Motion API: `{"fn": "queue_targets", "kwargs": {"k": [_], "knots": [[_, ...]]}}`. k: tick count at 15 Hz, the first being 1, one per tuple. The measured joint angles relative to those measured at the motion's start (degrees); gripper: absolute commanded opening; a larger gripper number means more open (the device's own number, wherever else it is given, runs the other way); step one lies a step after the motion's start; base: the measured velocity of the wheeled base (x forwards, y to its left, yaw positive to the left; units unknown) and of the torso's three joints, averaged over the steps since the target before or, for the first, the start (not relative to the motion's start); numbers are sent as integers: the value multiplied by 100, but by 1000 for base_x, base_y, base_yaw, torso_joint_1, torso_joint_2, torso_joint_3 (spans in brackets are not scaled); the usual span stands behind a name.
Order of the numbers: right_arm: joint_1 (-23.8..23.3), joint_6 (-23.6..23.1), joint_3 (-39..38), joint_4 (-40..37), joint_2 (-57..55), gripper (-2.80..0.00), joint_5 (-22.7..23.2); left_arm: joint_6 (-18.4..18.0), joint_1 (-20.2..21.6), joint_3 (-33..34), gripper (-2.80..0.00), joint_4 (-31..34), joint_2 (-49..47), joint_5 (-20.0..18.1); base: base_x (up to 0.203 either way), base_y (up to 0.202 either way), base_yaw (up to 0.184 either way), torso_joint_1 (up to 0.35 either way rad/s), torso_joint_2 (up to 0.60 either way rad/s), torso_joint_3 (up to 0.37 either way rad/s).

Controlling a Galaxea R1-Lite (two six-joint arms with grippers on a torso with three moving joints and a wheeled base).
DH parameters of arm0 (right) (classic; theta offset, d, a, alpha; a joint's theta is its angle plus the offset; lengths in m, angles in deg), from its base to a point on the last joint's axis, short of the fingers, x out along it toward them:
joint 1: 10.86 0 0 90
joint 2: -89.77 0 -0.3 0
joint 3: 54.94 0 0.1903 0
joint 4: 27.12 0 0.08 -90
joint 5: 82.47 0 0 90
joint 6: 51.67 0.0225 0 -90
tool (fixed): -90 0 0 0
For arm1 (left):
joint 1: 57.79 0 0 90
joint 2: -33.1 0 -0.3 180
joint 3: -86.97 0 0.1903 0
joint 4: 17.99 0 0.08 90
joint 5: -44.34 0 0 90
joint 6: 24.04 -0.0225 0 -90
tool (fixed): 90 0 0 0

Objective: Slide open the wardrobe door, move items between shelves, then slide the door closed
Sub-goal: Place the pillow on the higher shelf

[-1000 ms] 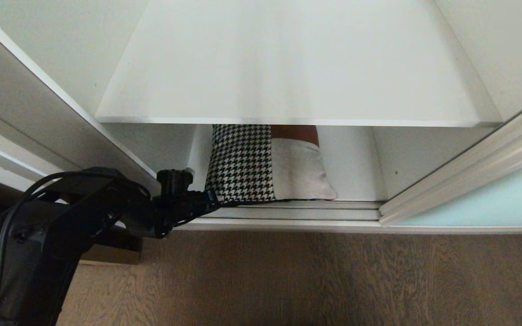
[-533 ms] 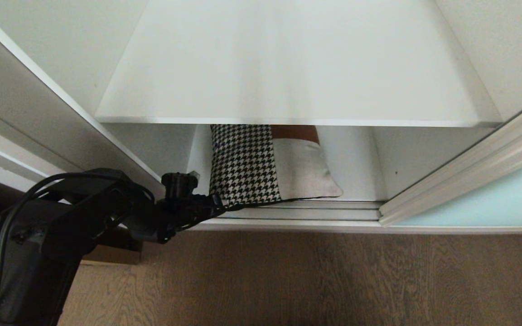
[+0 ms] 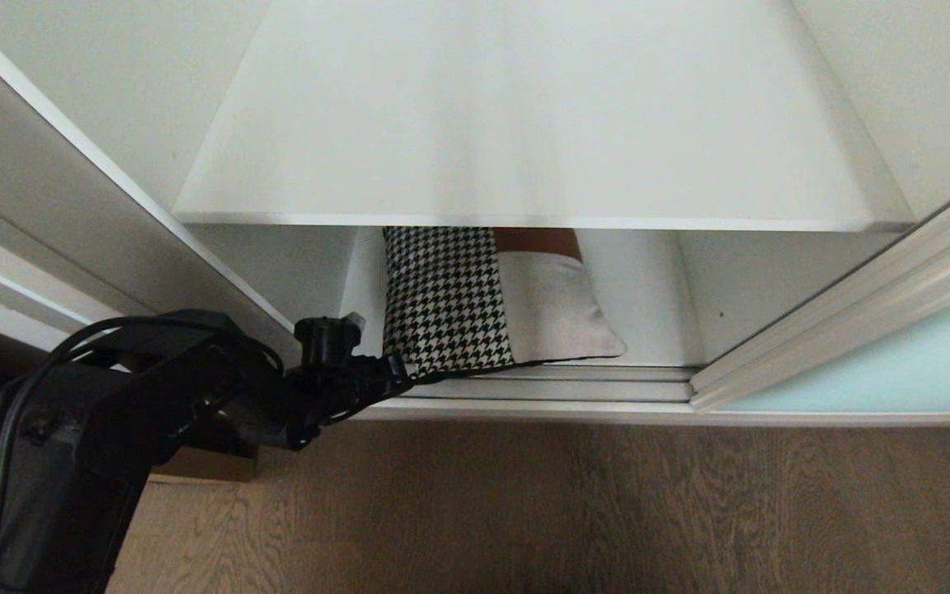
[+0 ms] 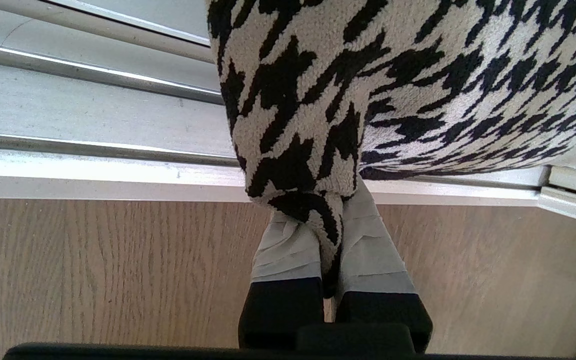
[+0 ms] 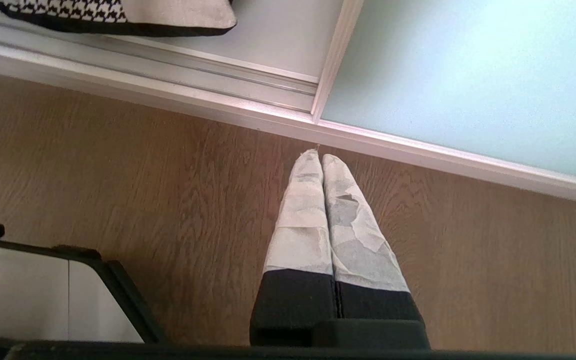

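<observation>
Frosted aqua door: you've already got it slid aside to the right, closing comes last.
Upper shelf: overhangs the cushion, you'll have to clear its front edge.
Cushion: on the bottom shelf, front-left corner over the track.
Left gripper: pinched tight on that corner.
Right gripper: fingers together, holding nothing, over the wood floor.

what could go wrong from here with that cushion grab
The left tool pinches only a corner of the cushion, so the fabric may slip free when pulled. The cushion lies under the upper shelf and behind the door tracks; it could catch on either while coming out.
</observation>
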Motion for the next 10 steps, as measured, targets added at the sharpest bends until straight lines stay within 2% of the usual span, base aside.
{"fn": "queue_targets", "kwargs": {"k": [2, 4, 6, 8, 10], "knots": [[0, 130, 43, -72, 0, -280, -42, -13, -16, -3, -280, -82, -4, 0, 0, 0, 0, 0, 0, 0], [0, 254, 515, -347, -46, -280, -159, -15, -39, 22, -280, -179, -10, 10, 0, 0, 0, 0, 0, 0], [-2, 452, 1290, -1142, -139, -280, -251, -15, -73, 66, -280, -199, -13, 5, 0, 0, 0, 0, 0, 0], [7, 554, 1671, -1970, -323, -280, -166, -17, -95, 59, -280, -185, -17, 10, 0, 0, 0, 0, 0, 0], [5, 824, 1945, -2133, -904, -280, 38, -23, -95, 55, -280, -196, -21, 6, 0, 0, 0, 0, 0, 0]]}}
